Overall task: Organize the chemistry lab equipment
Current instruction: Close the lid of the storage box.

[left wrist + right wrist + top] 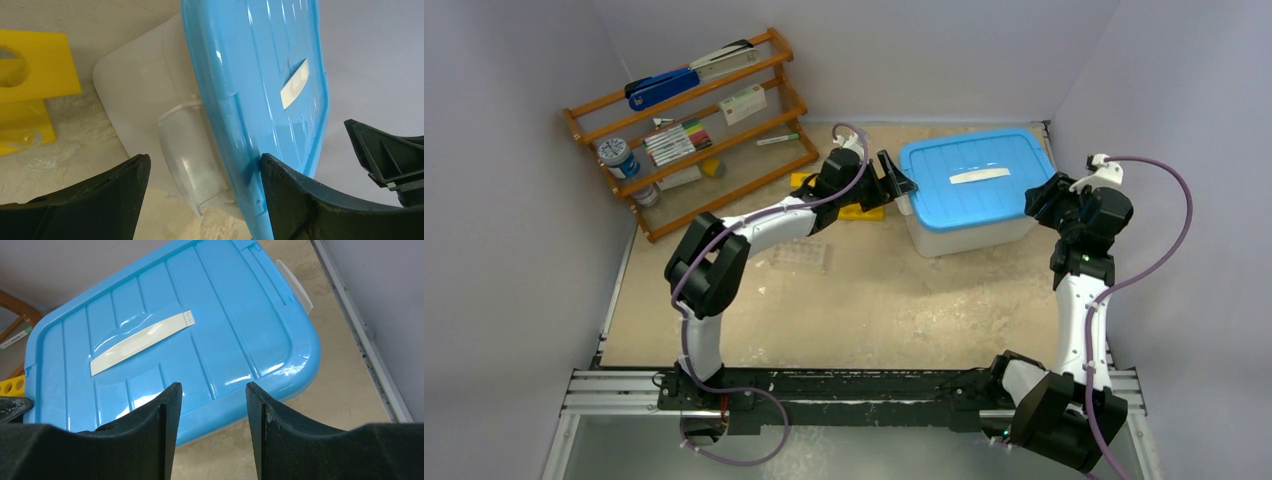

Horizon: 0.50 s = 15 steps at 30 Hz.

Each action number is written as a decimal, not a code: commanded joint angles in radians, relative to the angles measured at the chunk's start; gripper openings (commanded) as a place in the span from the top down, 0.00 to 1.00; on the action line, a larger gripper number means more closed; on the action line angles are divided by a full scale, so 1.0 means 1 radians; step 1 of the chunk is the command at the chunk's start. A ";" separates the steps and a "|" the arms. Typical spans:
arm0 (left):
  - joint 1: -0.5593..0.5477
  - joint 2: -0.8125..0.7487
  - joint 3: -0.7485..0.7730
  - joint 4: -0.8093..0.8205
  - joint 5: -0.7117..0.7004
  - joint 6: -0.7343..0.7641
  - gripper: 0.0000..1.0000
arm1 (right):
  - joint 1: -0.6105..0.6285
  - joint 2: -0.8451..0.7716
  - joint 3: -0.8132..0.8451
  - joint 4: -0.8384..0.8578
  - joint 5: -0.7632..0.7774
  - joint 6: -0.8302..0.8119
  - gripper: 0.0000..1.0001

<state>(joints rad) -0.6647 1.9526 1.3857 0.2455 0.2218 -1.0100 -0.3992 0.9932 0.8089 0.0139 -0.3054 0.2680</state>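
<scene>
The left tool [205, 162] stood wide open at the left end of a translucent storage bin [964, 232]. Its two dark fingers sat either side of the bin's white end latch [187, 150] and the near edge of the blue lid [969, 175], and nothing was clamped between them. The lid sat closed on the bin, with a pale label strip [142, 342] across its middle. At the opposite end of the bin the right tool [212, 390] hung over the lid's right edge. Its fingers were partly apart, with an empty gap between them through which the lid showed; it had hold of nothing. The yellow six-hole rack [35, 65] lay on the table [874, 310] just left of the bin, beneath the left arm's wrist in the overhead view, so only part of it showed. The clear tube tray [802, 256] rested on the table nearer the arms' bases, beside the left forearm and apart from both the rack and the bin; its contents were too faint to make out. A wooden shelf [689, 130] leaned in the far left corner.
</scene>
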 commanded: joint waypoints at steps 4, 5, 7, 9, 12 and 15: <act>-0.016 -0.027 0.114 -0.126 -0.042 0.095 0.36 | 0.004 0.009 -0.006 0.059 0.004 -0.012 0.47; -0.021 -0.023 0.124 -0.131 -0.042 0.096 0.38 | 0.004 0.009 -0.008 0.063 0.004 -0.011 0.47; -0.026 -0.012 0.135 -0.116 -0.028 0.082 0.41 | 0.005 0.009 -0.011 0.067 0.003 -0.010 0.47; -0.027 0.006 0.134 -0.065 0.010 0.044 0.42 | 0.004 0.012 -0.014 0.069 0.000 -0.011 0.47; -0.031 0.032 0.146 -0.070 0.021 0.034 0.34 | 0.004 0.010 -0.013 0.071 -0.001 -0.012 0.47; -0.031 0.023 0.107 -0.043 0.012 0.007 0.26 | 0.004 0.011 -0.010 0.069 -0.001 -0.012 0.47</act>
<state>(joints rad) -0.6800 1.9774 1.4837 0.1200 0.2092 -0.9676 -0.3992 1.0080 0.7933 0.0360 -0.3050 0.2661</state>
